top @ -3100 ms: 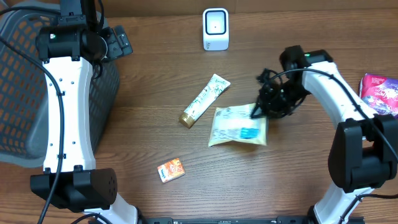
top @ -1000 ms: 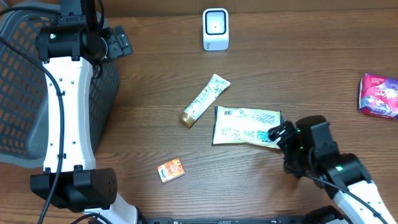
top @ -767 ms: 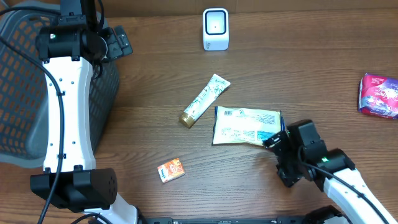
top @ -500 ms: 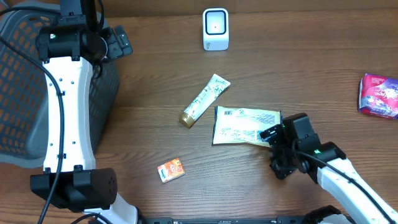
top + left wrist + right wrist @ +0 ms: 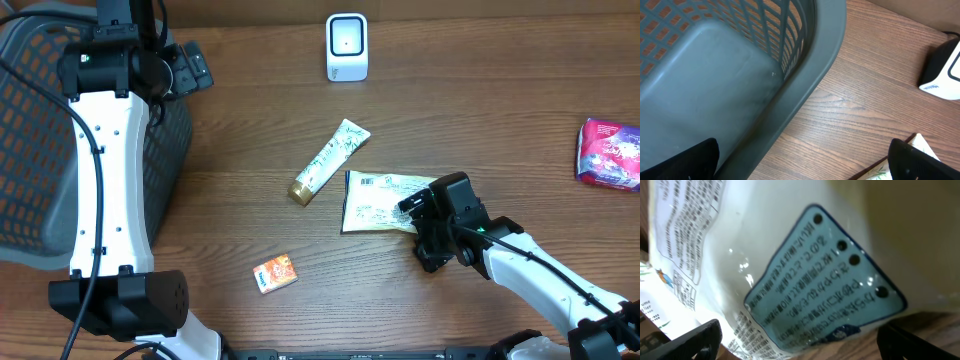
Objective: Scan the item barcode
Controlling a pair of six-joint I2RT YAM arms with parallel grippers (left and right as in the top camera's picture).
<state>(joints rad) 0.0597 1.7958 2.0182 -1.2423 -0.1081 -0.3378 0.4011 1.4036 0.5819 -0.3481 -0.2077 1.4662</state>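
Flat on the brown wood-grain table (image 5: 500, 110), a little right of centre: a white and pale-yellow printed plastic pouch (image 5: 378, 203), print side up, barcode too small to make out. Over its right end, the right gripper (image 5: 418, 232), jaws spread wide, clamping nothing. In the right wrist view, just the pouch (image 5: 790, 255) close under the camera, blue label patch and fine print filling the frame, with a dark fingertip (image 5: 685, 340) at each lower corner.

Near the pouch's upper left corner but apart from it, a cream tube with a gold cap (image 5: 328, 160), lying on a slant. Well apart to the lower left, a small orange carton (image 5: 275, 272). Bare wood between pouch and the white box-shaped scanner (image 5: 347, 46) at the back edge. More bare wood to the right, as far as a purple packet (image 5: 610, 152) at the right edge.

Along the left edge, a grey plastic mesh basket (image 5: 30, 150). Above its rim at the back, the left gripper (image 5: 195, 65), fingers parted and empty. In the left wrist view, basket wall (image 5: 715, 75), rim and wood grain.
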